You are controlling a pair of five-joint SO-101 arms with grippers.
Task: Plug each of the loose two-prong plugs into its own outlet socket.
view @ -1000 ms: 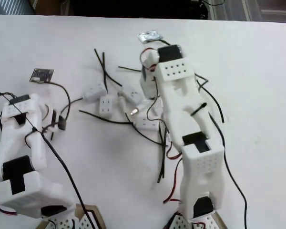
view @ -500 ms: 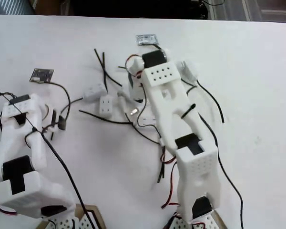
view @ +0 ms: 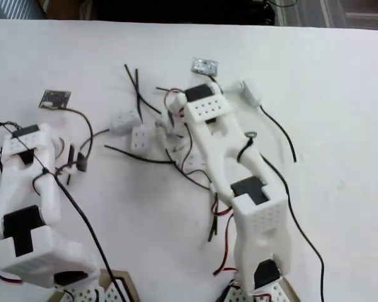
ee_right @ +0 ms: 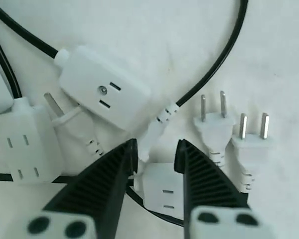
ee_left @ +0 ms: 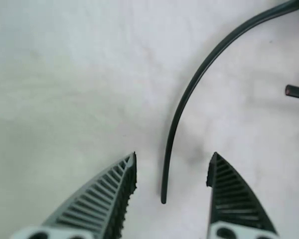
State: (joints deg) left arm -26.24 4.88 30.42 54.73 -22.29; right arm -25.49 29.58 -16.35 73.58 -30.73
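So the right claw [ee_right: 155, 149] is open, hanging over a small white plastic outlet socket [ee_right: 162, 191]. Two loose white two-prong plugs [ee_right: 212, 127] lie just beside it on the white bench [ee_right: 149, 35]. Left claw [ee_left: 173, 164] is open too, straddling a thin black cable [ee_left: 189, 94].

Right wrist view: four outlet sockets [ee_right: 104, 92] [ee_right: 25, 144] [ee_right: 162, 191], four plugs [ee_right: 72, 127] [ee_right: 212, 127] [ee_right: 252, 142]. High view: two small flat boards [view: 55, 99] [view: 205, 65].

R arm [view: 222, 141] lies over sockets [view: 140, 138] + black cords [view: 138, 158] mid-table; L arm [view: 25, 189] folded by table's left edge.
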